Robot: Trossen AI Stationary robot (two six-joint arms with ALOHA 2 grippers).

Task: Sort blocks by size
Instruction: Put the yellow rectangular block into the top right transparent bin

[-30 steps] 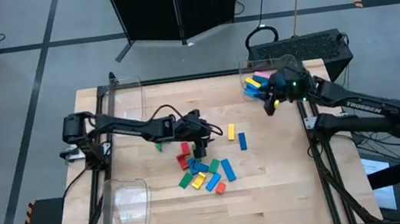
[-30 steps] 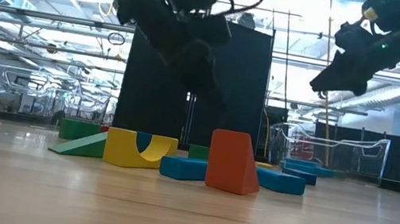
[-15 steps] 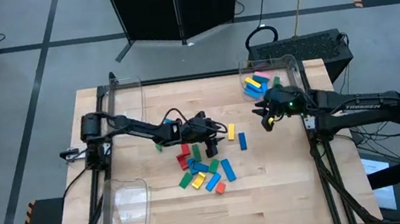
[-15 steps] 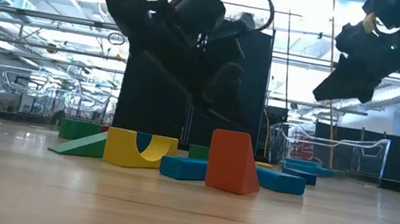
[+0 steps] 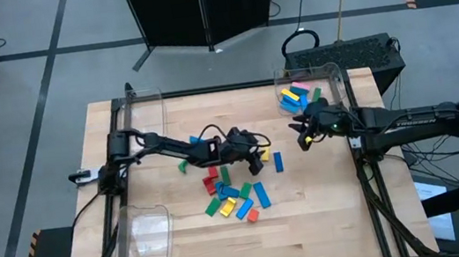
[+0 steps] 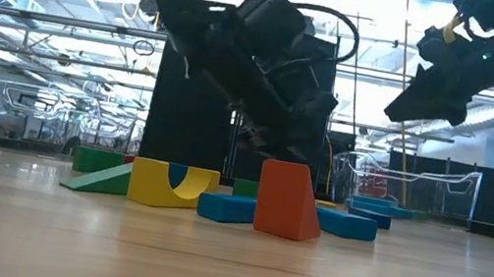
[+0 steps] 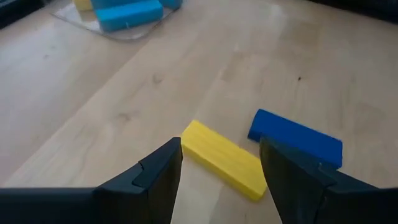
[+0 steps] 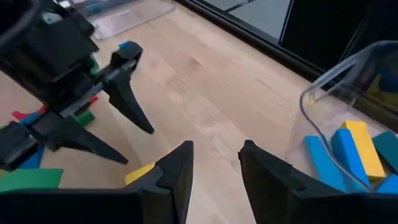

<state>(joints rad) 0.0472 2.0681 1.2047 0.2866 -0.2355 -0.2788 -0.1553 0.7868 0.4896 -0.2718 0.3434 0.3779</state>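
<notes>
On the table (image 5: 329,213), bare wood lies open right of the blocks (image 5: 234,197) heaped mid-table. The left gripper (image 5: 258,159) straddles a yellow block (image 7: 224,159), fingers apart; both wrist views show the gap. The right gripper (image 5: 303,136) hangs released, empty, beside the bin (image 5: 333,70).

Colourful blocks (image 5: 237,197) scattered mid-table

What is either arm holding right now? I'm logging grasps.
Nothing. The left gripper hangs open over a yellow block; the right gripper is open too.
</notes>
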